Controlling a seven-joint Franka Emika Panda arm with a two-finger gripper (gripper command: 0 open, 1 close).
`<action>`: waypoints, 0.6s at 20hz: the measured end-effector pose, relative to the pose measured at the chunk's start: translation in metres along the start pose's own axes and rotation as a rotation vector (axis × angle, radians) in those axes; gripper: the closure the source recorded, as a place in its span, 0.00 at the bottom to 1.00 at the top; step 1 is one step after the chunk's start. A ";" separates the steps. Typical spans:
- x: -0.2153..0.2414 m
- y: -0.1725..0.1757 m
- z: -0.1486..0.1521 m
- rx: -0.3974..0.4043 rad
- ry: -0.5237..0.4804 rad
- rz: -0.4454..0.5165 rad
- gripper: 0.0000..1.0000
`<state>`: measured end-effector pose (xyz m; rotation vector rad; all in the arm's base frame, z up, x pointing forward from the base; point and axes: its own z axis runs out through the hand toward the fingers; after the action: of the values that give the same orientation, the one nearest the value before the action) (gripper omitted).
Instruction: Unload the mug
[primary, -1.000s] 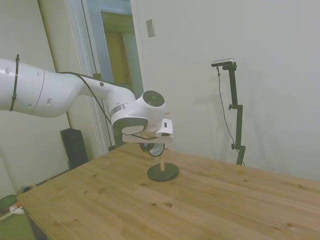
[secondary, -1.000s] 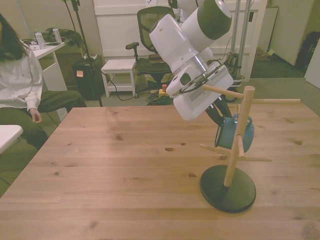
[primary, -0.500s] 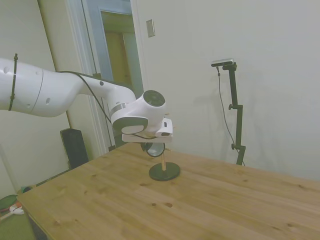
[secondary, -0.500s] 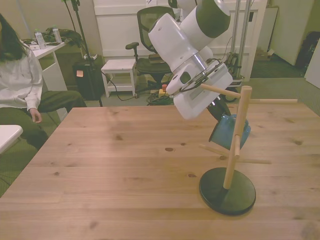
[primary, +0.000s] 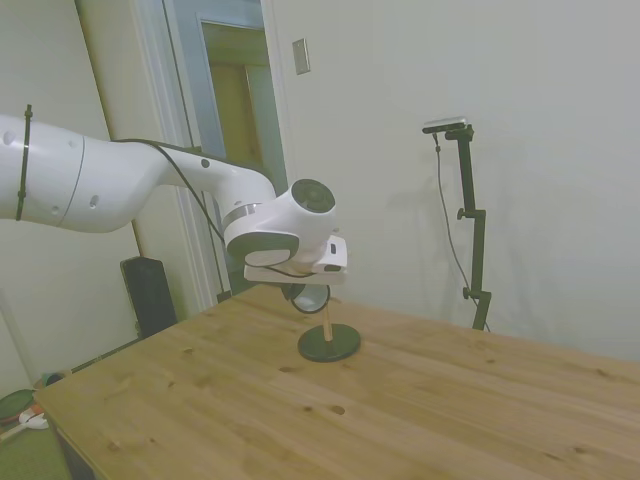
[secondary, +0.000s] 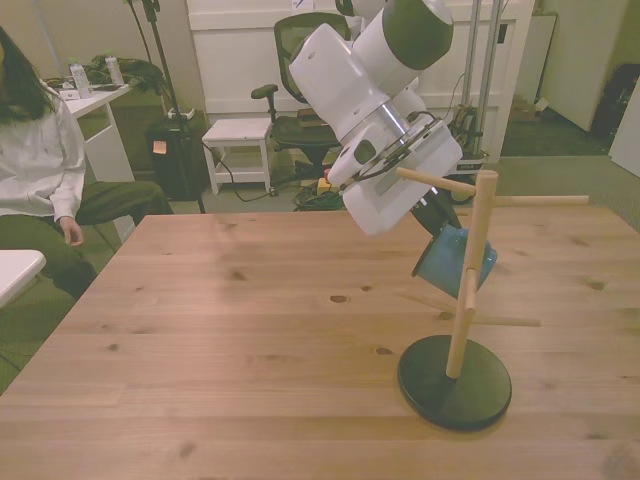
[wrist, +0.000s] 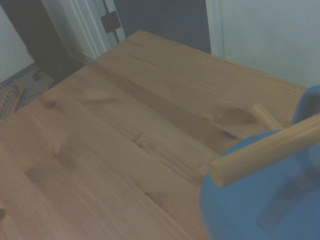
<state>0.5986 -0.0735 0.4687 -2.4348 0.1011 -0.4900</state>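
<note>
One mug at the peg stand, with the arm's fingers holding it

One light-blue mug (secondary: 452, 262) is held tilted behind the upright post of the wooden peg stand (secondary: 462, 290), on the side toward the front view's left, well above the worktop (secondary: 200, 340). The stand's dark round base (secondary: 455, 380) sits on the wood, and its pegs stick out to both sides. The white arm's fingers (secondary: 436, 222) come down at a slant to the mug's upper part and are clenched on it. From the wrist, the blue mug wall (wrist: 260, 195) fills one corner with a peg (wrist: 260, 150) crossing it. A person in a white top (secondary: 30, 160) sits at the front view's left.
</note>
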 end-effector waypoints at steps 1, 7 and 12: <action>0.002 -0.002 -0.002 0.000 0.004 -0.004 1.00; 0.012 -0.017 -0.006 0.007 0.021 -0.034 1.00; 0.019 -0.025 -0.003 0.012 0.022 -0.050 1.00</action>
<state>0.6139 -0.0586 0.4921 -2.4255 0.0467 -0.5387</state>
